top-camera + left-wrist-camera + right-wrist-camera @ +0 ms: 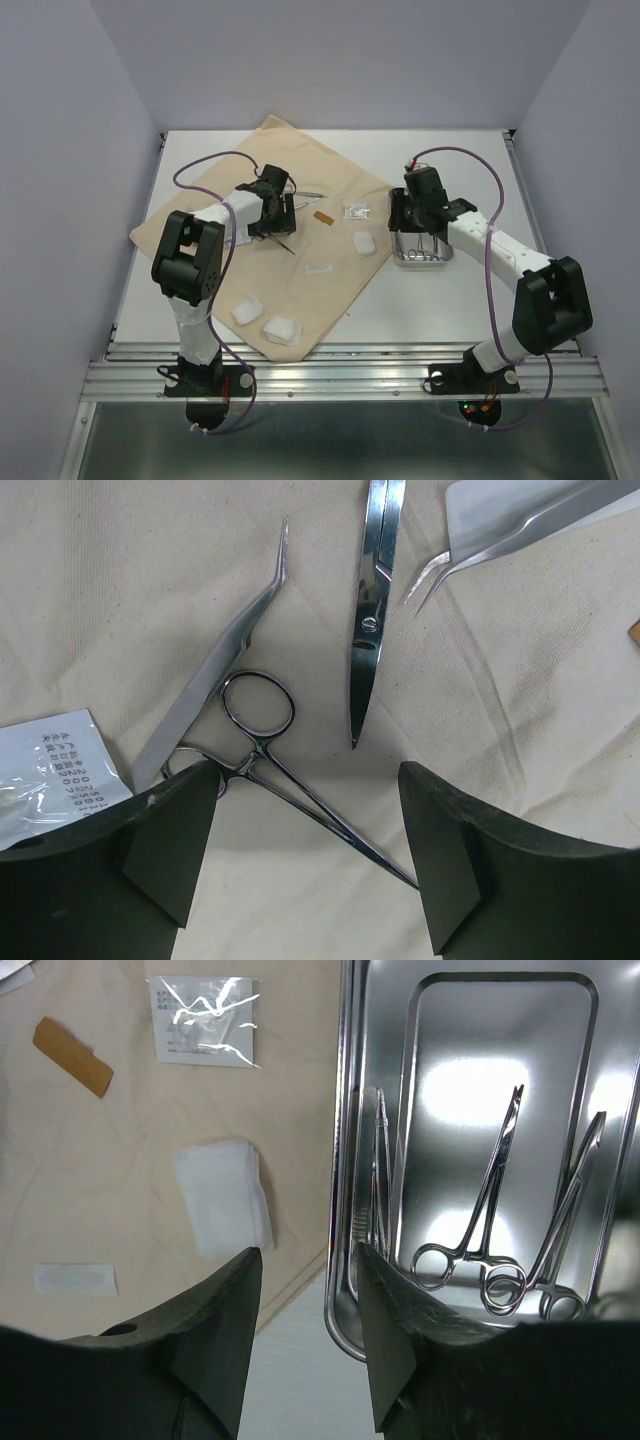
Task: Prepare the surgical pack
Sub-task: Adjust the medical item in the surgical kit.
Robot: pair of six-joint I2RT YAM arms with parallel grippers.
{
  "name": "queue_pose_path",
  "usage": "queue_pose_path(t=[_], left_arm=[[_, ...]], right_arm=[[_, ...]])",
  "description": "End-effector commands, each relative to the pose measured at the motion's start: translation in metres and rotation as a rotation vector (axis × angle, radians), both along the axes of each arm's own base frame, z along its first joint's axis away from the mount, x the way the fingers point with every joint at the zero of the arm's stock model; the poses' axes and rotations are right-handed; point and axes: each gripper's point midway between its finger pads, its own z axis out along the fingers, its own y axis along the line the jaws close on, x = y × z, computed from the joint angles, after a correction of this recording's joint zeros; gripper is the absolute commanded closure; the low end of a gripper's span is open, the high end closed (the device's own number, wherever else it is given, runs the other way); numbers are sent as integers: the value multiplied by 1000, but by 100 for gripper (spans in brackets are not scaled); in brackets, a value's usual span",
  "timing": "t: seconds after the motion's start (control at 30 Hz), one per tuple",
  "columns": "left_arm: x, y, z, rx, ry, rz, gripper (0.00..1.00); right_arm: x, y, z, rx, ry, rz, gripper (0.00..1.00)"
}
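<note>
So the white surface [460, 300] has the big beige cloth [300, 190] spread over its left and middle part, turned like a diamond. The steel tray [422, 258] sits on the bare surface right beside the cloth's right edge.

The left tool [305, 780] hangs low over the middle of the cloth with its fingers [170, 850] spread wide and nothing between them but instruments lying flat. The right tool [308, 1255] is over the tray's near left corner with its fingers partly apart. The rim runs up between them, and there's a visible gap on the outer side, so it isn't clamped on anything.

Gauze pads: one [222, 1198] lies on the cloth near the tray, and two more [248, 310] [282, 330] lie at the cloth's near corner.

Under the left tool there's a pair of ring-handled forceps [300, 790], angled tweezers [230, 650] crossing just above their ring, scissors [368, 610] pointing toward the camera, and fine curved tweezers [520, 530] up in the corner. In the tray, two more ring forceps [490, 1190] [570, 1200] lie side by side, with a slim pair of tweezers [380, 1160] along the left wall.

Small stuff on the cloth: a clear packet [205, 1020], a brown strip [72, 1056], and a little white strip [75, 1279].
</note>
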Motion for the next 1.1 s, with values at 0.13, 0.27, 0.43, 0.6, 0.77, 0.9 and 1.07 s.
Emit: queue_pose_path(t=[0.13,0.27,0.43,0.6,0.77,0.9,1.07], left_arm=[[-21,-13,-6,-111,47,8,16],[-39,-25,-2,-185,73,13,16],[-60,-30,8,-226,95,32,16],[-85,-41,9,-260,119,30,17],[-105,-57,20,-306,138,-10,18],[-133,-73,32,-410,174,-55,18],[-126,-56,77,-409,75,-52,18]], right_arm=[[0,4,4,17,-25,7,51],[-1,3,4,13,-25,6,51],[0,4,6,14,-29,7,51],[0,9,10,25,-35,15,51],[-2,18,14,31,-33,32,51],[-11,43,14,52,-24,78,51],[-28,92,4,104,20,100,52]])
